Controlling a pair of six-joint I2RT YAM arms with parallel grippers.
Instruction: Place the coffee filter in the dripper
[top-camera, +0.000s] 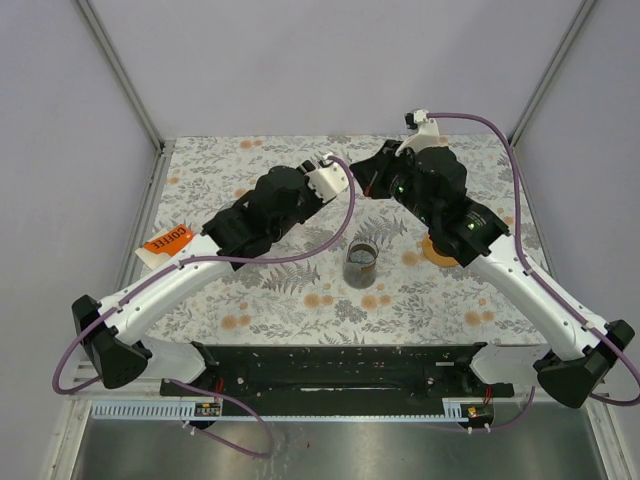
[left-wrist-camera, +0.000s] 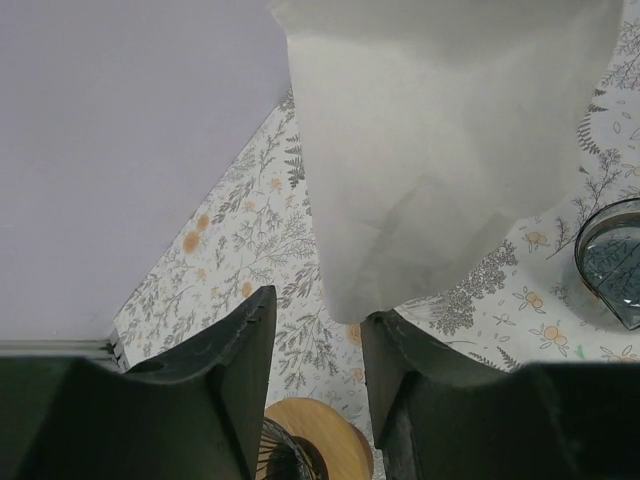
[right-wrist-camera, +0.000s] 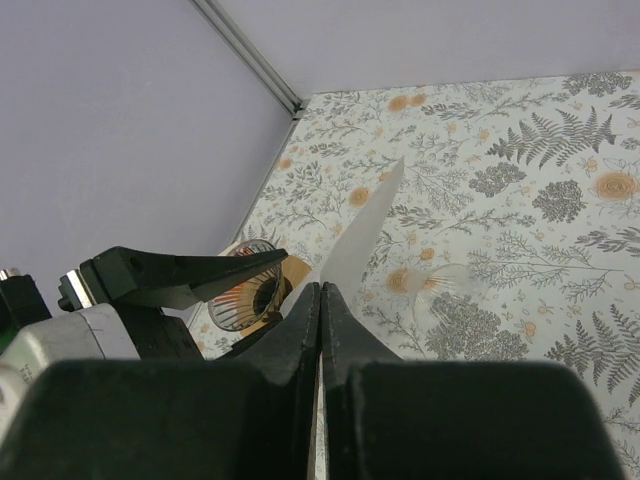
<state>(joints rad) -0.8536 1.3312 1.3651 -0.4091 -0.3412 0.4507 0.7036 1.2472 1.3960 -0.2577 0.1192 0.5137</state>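
Observation:
The white paper coffee filter (left-wrist-camera: 440, 150) hangs in the air and fills the upper part of the left wrist view. My right gripper (right-wrist-camera: 320, 287) is shut on its edge, and the paper (right-wrist-camera: 362, 225) sticks out past the fingertips. My left gripper (left-wrist-camera: 320, 305) faces it with jaws apart and nothing between them. The filter's lower corner touches the tip of its right finger (left-wrist-camera: 385, 335). The dripper (left-wrist-camera: 315, 440), ribbed glass in a wooden collar (right-wrist-camera: 250, 292), sits on the table just below. From above, both grippers (top-camera: 352, 190) (top-camera: 373, 180) meet at the table's middle back, hiding filter and dripper.
A glass cup (top-camera: 361, 262) (left-wrist-camera: 612, 262) stands in front of the grippers. An orange round piece (top-camera: 438, 252) shows beside the right arm. An orange COFFEE packet (top-camera: 167, 240) lies at the left edge. Walls close in the left, back and right sides.

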